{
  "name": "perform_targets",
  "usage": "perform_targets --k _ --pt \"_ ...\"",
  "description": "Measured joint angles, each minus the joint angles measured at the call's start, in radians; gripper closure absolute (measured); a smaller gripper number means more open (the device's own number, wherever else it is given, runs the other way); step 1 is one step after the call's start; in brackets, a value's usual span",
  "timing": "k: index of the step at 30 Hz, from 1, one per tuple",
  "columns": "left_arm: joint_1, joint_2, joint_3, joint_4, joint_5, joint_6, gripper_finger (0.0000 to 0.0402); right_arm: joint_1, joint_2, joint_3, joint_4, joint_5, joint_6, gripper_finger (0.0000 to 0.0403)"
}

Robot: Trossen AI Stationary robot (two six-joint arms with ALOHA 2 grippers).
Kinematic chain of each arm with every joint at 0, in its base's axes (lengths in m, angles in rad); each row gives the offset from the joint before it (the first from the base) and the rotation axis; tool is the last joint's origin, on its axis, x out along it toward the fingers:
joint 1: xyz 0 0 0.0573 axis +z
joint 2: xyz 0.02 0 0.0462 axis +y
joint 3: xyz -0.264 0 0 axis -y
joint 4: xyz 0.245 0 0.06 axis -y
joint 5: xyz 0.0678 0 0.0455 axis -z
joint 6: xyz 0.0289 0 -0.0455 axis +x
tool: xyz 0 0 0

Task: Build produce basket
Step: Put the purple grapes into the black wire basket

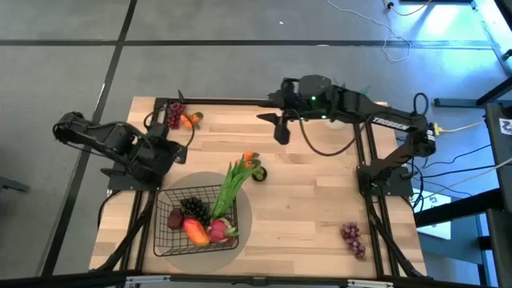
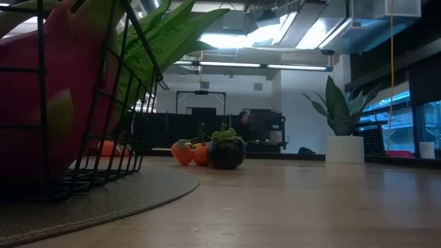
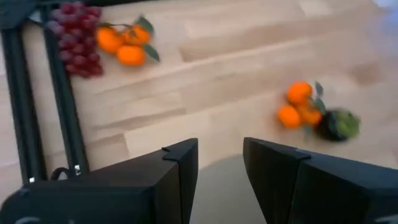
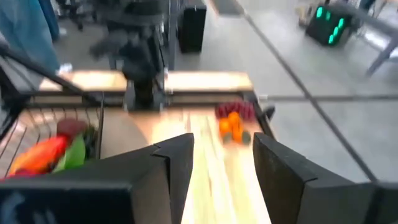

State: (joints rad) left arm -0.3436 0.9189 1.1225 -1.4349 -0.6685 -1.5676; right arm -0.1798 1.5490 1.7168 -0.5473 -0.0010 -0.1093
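Apparently open right gripper [image 1: 281, 128] aloft.

floor: grey tiles [image 1: 240, 48] | ceiling: strip lights [image 2: 251, 66] | window [image 2: 413, 117] at right

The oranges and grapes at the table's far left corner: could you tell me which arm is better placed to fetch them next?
Probably left. The left gripper, open and empty, sits nearer those oranges and grapes and the basket; the right gripper hangs mid-table.

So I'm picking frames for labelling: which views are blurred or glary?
Right wrist view: motion-smeared throughout, the black wire-mesh basket soft. Left wrist view: mildly soft around the small oranges. Low view: bright ceiling glare, pink dragon fruit too close. High view: evenly lit.
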Motion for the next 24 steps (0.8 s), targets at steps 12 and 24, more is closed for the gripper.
perform_targets --k 12,24 --pt "0.396 -0.011 0.000 -0.036 0.180 0.012 0.0287 -0.076 -0.040 0.000 -0.408 0.000 0.141 0.0249" --pt "0.739 -0.005 0.000 0.054 0.267 0.274 0.0287 -0.141 -0.040 0.000 -0.738 -0.053 0.191 0.0249"
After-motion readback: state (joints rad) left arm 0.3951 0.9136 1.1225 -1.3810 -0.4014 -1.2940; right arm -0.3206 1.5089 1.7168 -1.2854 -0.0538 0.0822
